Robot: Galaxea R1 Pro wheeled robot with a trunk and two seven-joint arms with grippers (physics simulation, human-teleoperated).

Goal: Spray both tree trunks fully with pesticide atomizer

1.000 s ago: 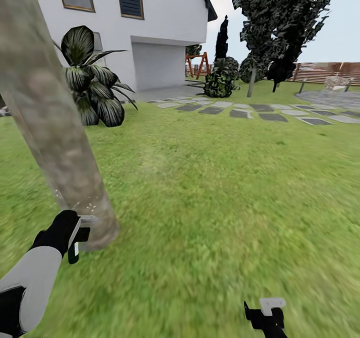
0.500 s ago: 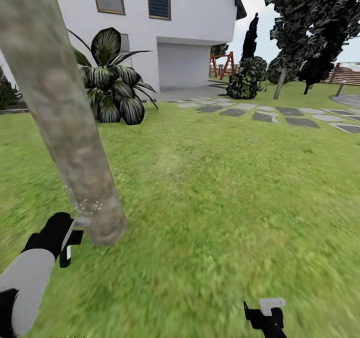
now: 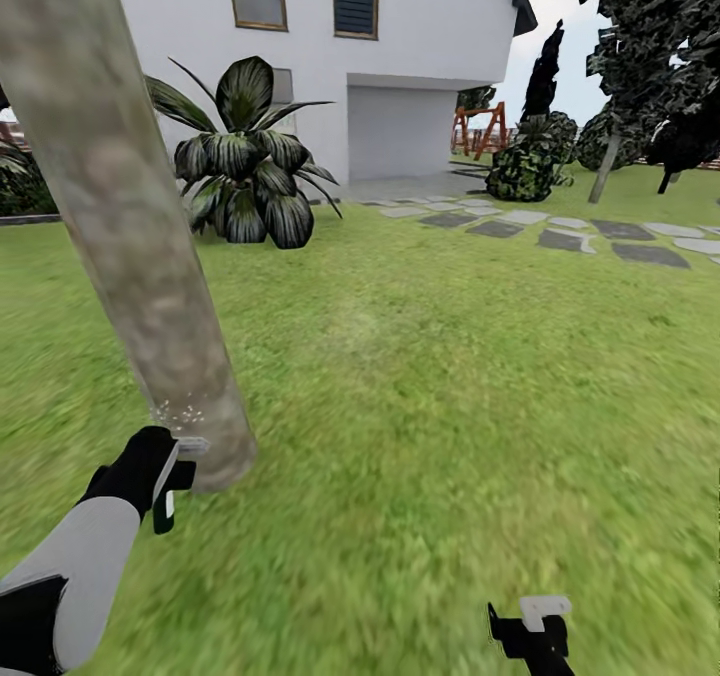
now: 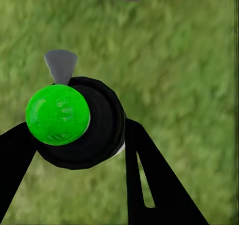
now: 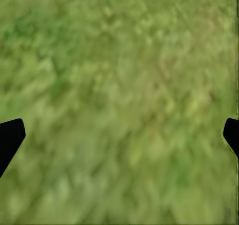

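Note:
My left gripper (image 3: 170, 481) is shut on the pesticide atomizer (image 3: 186, 468), held low beside the base of a thick mottled grey-brown tree trunk (image 3: 130, 226). Its light-grey nozzle (image 3: 191, 446) points at the trunk, and fine white droplets (image 3: 182, 416) speckle the bark just above. In the left wrist view the atomizer (image 4: 57, 114) shows a round dark body with a bright green cap and a grey nozzle, gripped between two black fingers (image 4: 149, 180) over grass. My right gripper (image 3: 531, 628) hangs open low over the lawn, its fingertips (image 5: 10, 137) far apart at the edges of the right wrist view.
A short palm (image 3: 245, 166) stands behind the trunk before the white house (image 3: 420, 36). Stepping stones (image 3: 560, 236) cross the lawn at the right, towards dark columnar trees (image 3: 640, 66) and a bush (image 3: 530, 161). Open grass (image 3: 450, 406) lies ahead.
The camera has turned left, so house, palm and stones slid right in the picture. My left gripper stays at the trunk's base with the atomizer. The right gripper holds its place.

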